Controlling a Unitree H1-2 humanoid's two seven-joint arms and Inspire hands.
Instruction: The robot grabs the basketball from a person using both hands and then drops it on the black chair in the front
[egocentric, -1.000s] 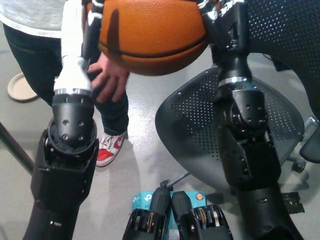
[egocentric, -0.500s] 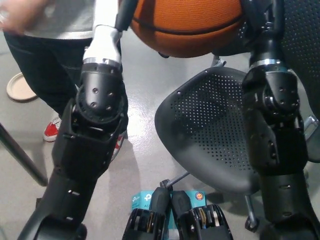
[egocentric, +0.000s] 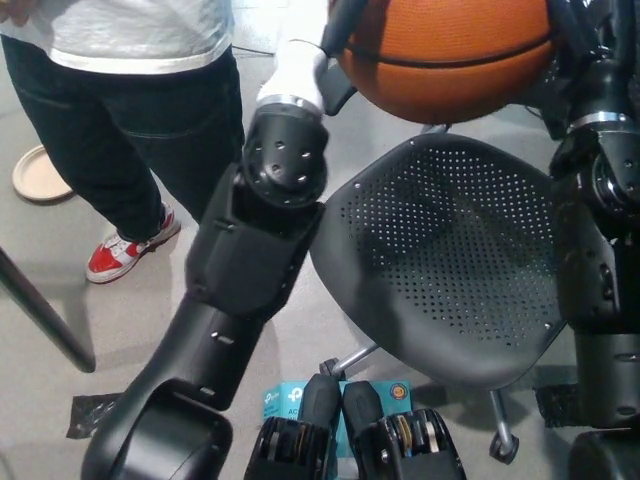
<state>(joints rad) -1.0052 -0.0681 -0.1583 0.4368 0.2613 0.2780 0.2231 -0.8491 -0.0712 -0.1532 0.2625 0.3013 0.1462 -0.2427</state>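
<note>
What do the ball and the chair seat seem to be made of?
The ball looks like orange rubber or composite leather: a matte, slightly pebbled skin with black grooves. The chair seat looks like hard black plastic: a smooth moulded shell with a soft sheen and rows of small punched holes. Which exact material cannot be told from the picture.

A grey floor (egocentric: 60, 330) carries a black chair (egocentric: 450, 270), a tan plate (egocentric: 40, 172) and a person's red shoe (egocentric: 118, 252).
</note>
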